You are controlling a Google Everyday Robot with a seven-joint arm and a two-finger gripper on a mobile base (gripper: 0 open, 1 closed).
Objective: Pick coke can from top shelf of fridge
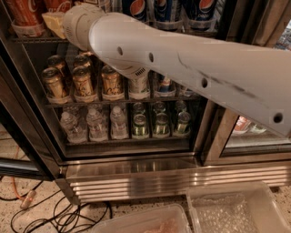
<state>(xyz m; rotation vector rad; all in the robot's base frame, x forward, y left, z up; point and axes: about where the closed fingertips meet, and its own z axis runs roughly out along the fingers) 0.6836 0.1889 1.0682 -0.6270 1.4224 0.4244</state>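
Note:
Red coke cans (25,12) stand in a clear tray at the left end of the top shelf (32,40) of the fridge (173,175). Blue Pepsi cans (166,9) stand further right on the same shelf. My white arm (191,63) reaches from the right across the open fridge. My gripper (53,22), a yellowish tip past the round wrist, is at the top shelf in front of the coke cans. Most of it is hidden behind the wrist.
The middle shelf holds gold cans (84,84) and other cans. The lower shelf holds water bottles (95,123) and green cans (159,123). Clear plastic bins (232,209) sit on the floor in front, and cables (59,214) lie at the left.

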